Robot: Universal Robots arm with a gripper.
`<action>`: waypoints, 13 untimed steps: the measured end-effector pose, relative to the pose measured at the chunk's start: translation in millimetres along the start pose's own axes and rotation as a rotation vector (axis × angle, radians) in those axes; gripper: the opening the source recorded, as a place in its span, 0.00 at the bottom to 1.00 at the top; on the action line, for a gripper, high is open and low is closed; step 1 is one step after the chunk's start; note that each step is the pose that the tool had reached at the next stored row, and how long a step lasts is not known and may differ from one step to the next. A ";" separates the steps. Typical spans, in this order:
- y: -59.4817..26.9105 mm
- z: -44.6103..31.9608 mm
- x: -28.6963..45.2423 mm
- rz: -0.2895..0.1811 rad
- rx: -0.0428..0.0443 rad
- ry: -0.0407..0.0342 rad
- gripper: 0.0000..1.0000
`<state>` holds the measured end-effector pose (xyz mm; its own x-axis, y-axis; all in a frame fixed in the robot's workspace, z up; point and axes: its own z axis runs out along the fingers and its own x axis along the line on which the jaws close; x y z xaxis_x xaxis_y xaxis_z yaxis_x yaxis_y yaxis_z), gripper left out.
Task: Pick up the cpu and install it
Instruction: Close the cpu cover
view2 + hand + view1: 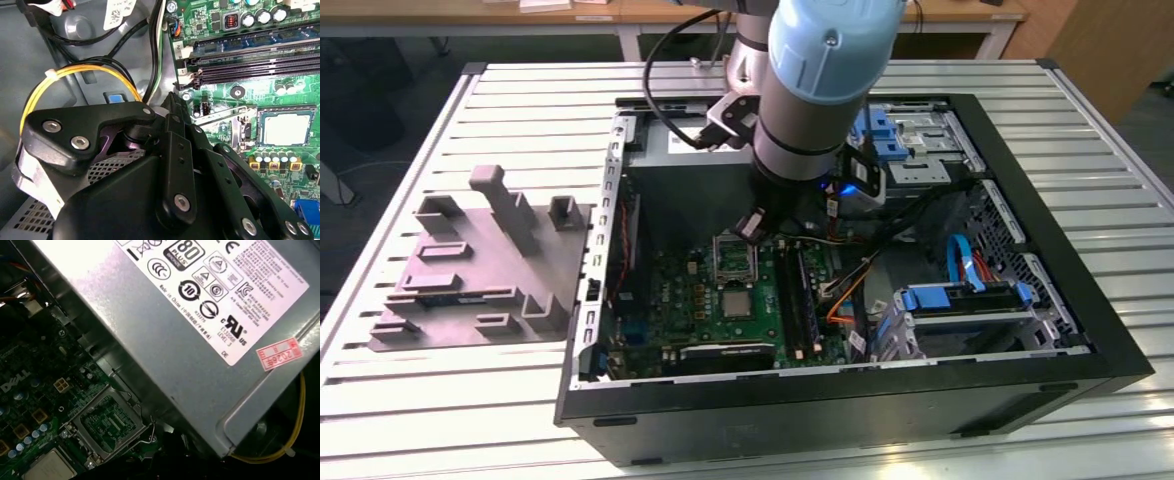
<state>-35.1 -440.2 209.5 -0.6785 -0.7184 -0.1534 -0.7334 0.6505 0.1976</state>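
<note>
Gripper (750,226) low inside open PC case (1067,310), over motherboard (707,300) just beyond the socket frame (734,260); fingers shut on nothing. Cpu (738,304) lies flat on the board, just nearer than the open frame.
</note>
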 end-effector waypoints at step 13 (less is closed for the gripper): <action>1.6 7.1 3.8 0.000 0.0081 0.0088 0.11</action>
<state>-39.1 -440.1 202.3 -0.6782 -0.7205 -0.1449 -0.7337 0.6524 0.1898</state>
